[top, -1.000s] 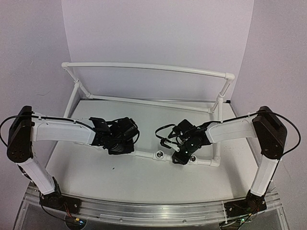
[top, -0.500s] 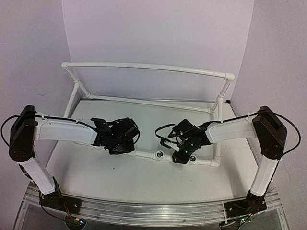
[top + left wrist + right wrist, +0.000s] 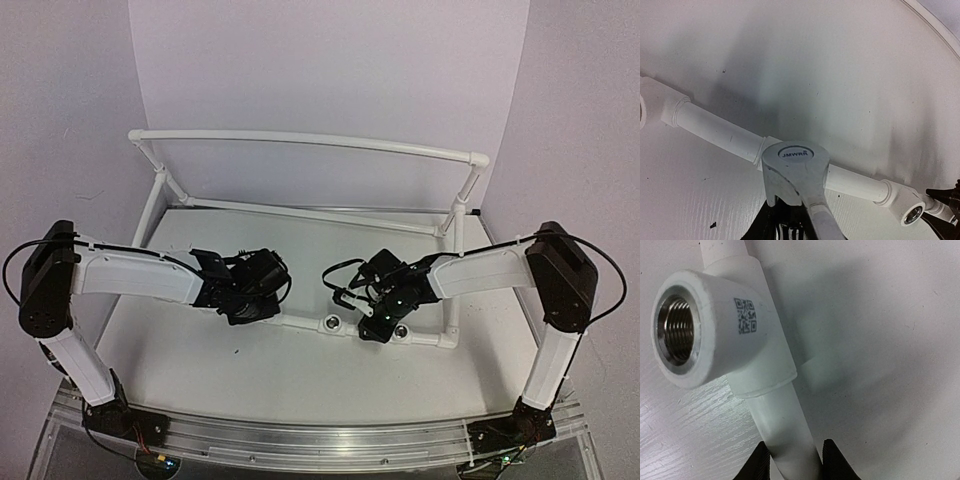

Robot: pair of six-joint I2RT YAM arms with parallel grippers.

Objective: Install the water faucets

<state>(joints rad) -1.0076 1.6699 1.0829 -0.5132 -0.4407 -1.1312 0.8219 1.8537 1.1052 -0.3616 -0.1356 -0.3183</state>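
faucet [image 3: 797, 172] cut off at bottom edge, left hand [image 3: 785, 227] mostly hidden (behind it), right hand [image 3: 792, 462] cropped

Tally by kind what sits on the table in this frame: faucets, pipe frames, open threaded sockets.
White-grey faucet: 1
White pipe frame: 1
Open threaded sockets: 2
Total: 4
Only what shows is counted; the arms hide part of the front pipe.
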